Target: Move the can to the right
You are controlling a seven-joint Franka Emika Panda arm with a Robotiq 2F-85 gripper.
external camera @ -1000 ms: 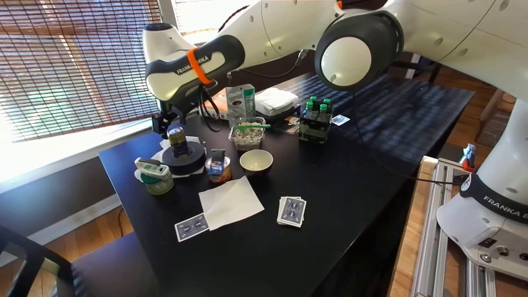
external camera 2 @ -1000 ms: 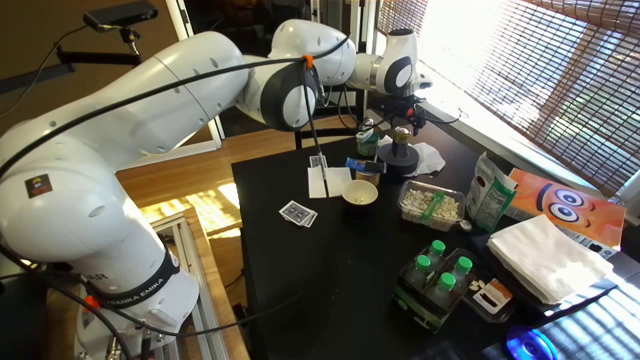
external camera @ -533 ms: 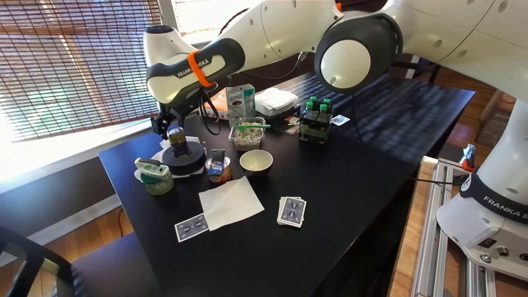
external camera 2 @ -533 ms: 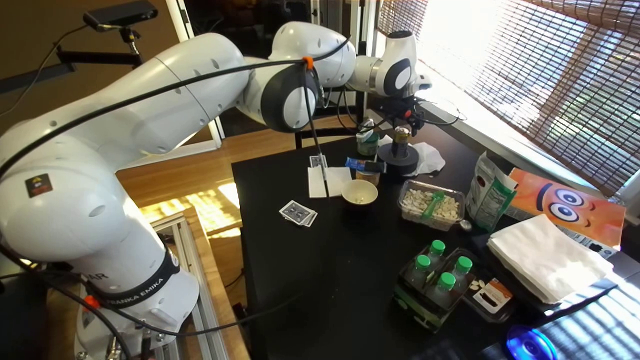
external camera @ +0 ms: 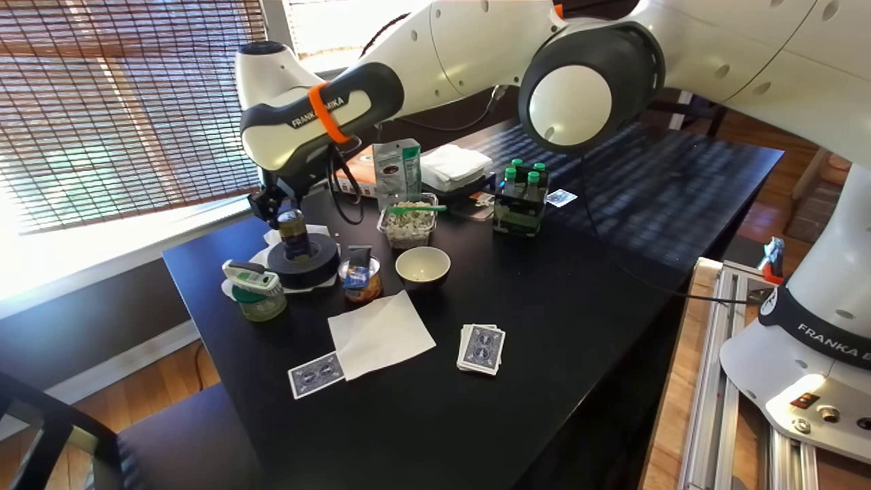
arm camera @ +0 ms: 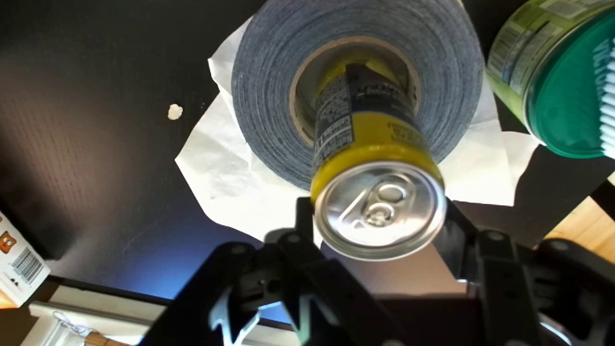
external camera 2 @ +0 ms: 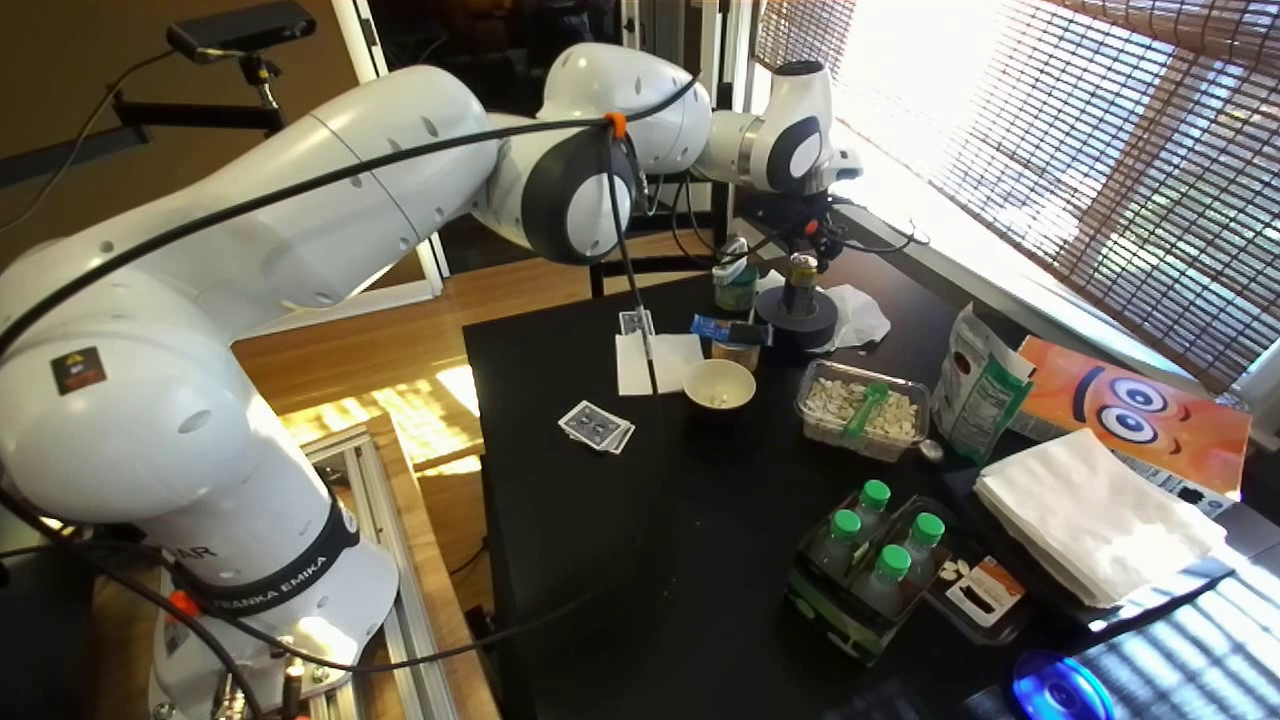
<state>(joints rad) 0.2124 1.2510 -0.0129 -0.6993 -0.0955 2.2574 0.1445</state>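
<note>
The can (arm camera: 384,134), yellow and dark with a silver pull-tab lid, stands upright in the hole of a dark tape roll (arm camera: 269,96). Both exterior views show the can (external camera: 294,228) rising out of the roll (external camera: 325,260) at the window end of the black table. My gripper (arm camera: 377,211) is shut on the can's upper part, one finger on either side just below the lid. In an exterior view the gripper (external camera 2: 812,245) comes down from above and partly covers the can's top. The can's base is hidden inside the roll.
Close beside the roll stands a green-lidded jar (external camera: 262,307) with a brush (external camera: 250,275) on top. A short orange can (external camera: 362,289) carrying packets, a cream bowl (external camera: 423,264) and a clear box of seeds (external camera 2: 860,405) are nearby. White paper (arm camera: 221,173) lies under the roll.
The jaws have closed from wide apart onto the can's top. The arm has shifted very slightly; the can still stands in the roll.
</note>
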